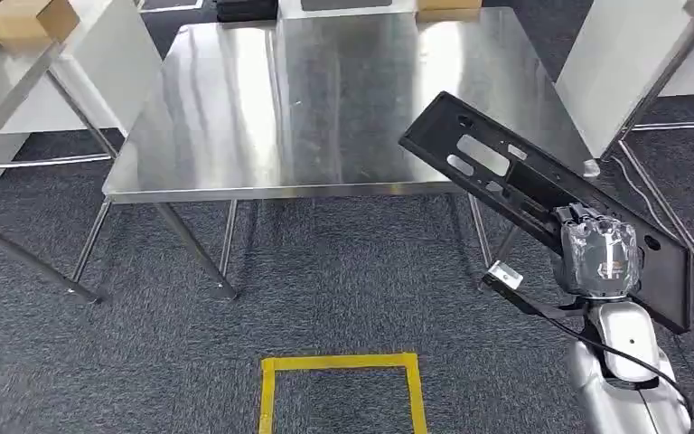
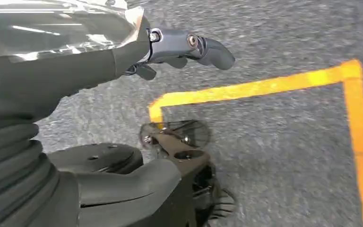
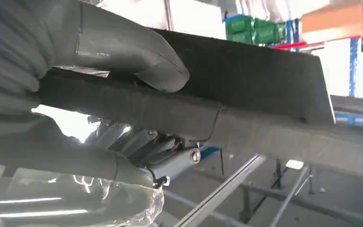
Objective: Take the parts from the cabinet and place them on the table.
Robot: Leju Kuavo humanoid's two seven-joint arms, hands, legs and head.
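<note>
My right hand holds the long black part, which sticks out over the near corner of the shiny desk. Ahead and left of my hand, the desk top is bare.

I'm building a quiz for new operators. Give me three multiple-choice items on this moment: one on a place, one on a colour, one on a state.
1. Where is the black part?
A. flat on the steel table
B. in the right hand, its far end over the table's corner
C. on the floor

2. What colour is the floor tape?
A. yellow
B. red
C. white

3. What is the left hand doing?
A. gripping the part
B. holding a box
C. holding nothing

Key: 1 B, the right hand grips it, tilted beside the steel table. 2 A, a yellow outline. 3 C, its fingers hang over carpet.
</note>
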